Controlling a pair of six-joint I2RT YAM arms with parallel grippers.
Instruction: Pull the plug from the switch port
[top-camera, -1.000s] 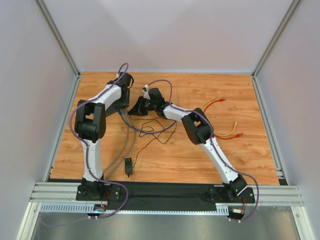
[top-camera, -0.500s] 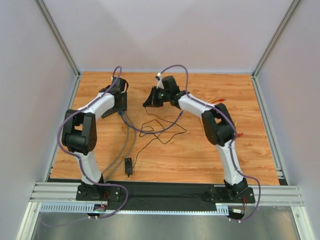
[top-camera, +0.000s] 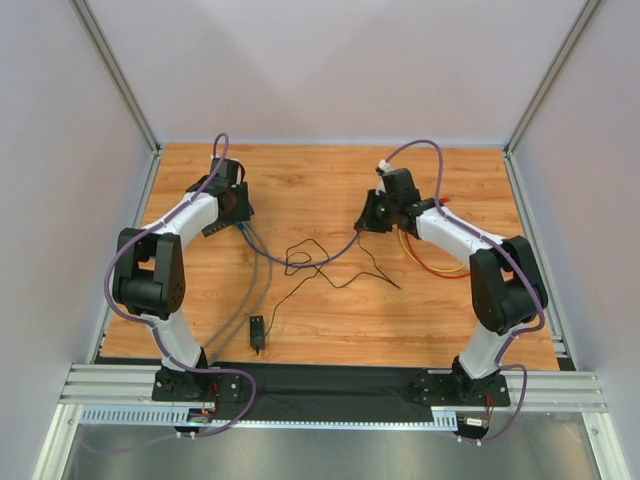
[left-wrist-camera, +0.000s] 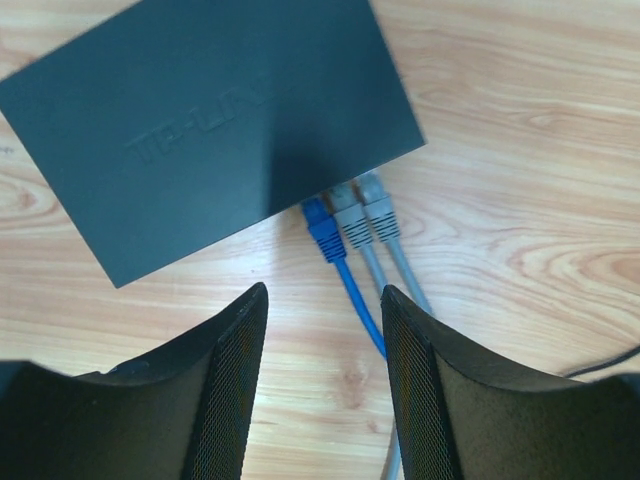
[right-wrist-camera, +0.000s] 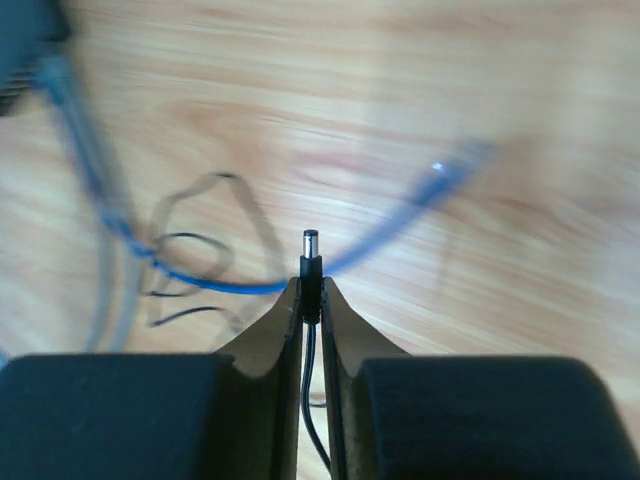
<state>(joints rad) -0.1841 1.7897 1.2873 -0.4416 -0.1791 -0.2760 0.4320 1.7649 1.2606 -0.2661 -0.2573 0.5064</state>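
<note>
Your right gripper (right-wrist-camera: 311, 292) is pinching the thin black barrel plug (right-wrist-camera: 310, 262) between its fingertips; your left gripper (left-wrist-camera: 325, 305) is hanging open, the flat black switch (left-wrist-camera: 210, 120) apparently just beyond its fingers.

Black adapter block (top-camera: 258, 332) lies on wooden table (top-camera: 400, 320), orange cables (top-camera: 432, 266) well apart.

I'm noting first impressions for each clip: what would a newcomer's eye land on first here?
At the right of the top view, the right gripper is pinched shut on a small black barrel plug, its thin wire trailing down between the fingers. On the left, the left gripper hangs open above the switch, a flat black box with one blue cable and two grey cables plugged side by side into its edge.
</note>
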